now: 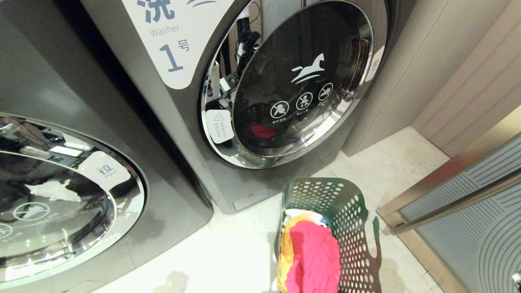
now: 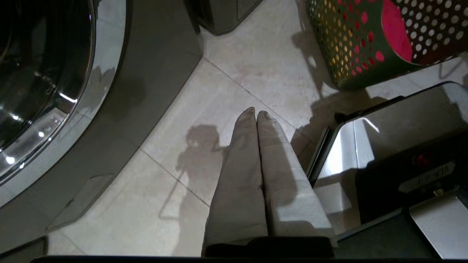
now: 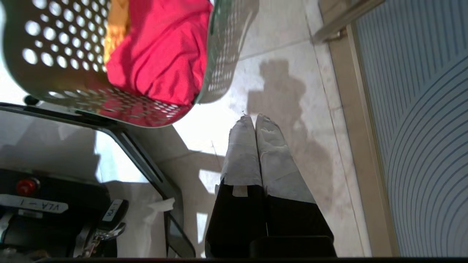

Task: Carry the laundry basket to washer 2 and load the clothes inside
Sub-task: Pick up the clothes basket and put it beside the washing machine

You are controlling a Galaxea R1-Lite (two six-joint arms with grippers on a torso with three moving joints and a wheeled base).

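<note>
The dark green laundry basket [image 1: 350,203] stands on the pale floor in front of the washers, near the head view's bottom edge. The clothes [image 1: 313,252] lie inside it: pink-red on top, yellow-orange beside, a bit of white behind. Washer 2 is out of view; no label with a 2 shows. My left gripper [image 2: 256,114] hangs shut and empty over the floor tiles, with the basket [image 2: 351,44] off to one side of it. My right gripper [image 3: 255,118] is also shut and empty, over the floor on the other side of the basket [image 3: 47,44] and the red garment [image 3: 164,54]. Neither gripper touches the basket.
A grey washer labelled 1 [image 1: 175,40] stands straight ahead, its round door [image 1: 285,81] closed. A like washer with no number in sight [image 1: 61,195] is on the left. A ribbed glass door [image 1: 468,228] borders the right. My base [image 2: 384,146] sits close behind the basket.
</note>
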